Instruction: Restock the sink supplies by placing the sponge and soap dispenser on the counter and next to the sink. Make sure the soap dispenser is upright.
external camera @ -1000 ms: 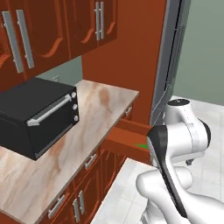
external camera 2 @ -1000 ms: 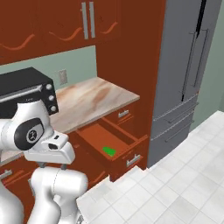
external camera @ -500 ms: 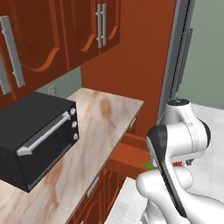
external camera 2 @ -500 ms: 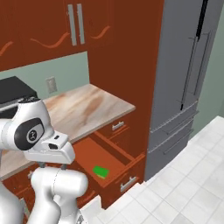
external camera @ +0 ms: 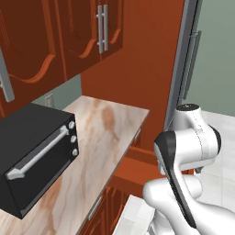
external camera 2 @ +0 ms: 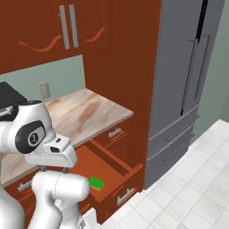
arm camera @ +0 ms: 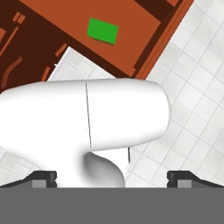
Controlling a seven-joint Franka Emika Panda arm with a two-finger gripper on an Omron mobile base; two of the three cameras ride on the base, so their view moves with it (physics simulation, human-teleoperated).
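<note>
Green sponge [external camera 2: 97, 183], one, lies flat in one open drawer [external camera 2: 117, 166], apart from its walls. One toaster oven [external camera: 34, 153] on counter [external camera: 108, 133]. Gripper [arm camera: 112, 178] spread wide, empty.

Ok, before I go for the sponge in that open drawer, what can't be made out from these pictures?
- Sponge: in the right base view the arm covers its left part; the hand view shows it whole, lying flat.
- Open drawer: its left front end is hidden behind the arm in the right base view, but no other contents are seen.
- Toaster oven: cut off by the left edge of the left base view.
</note>
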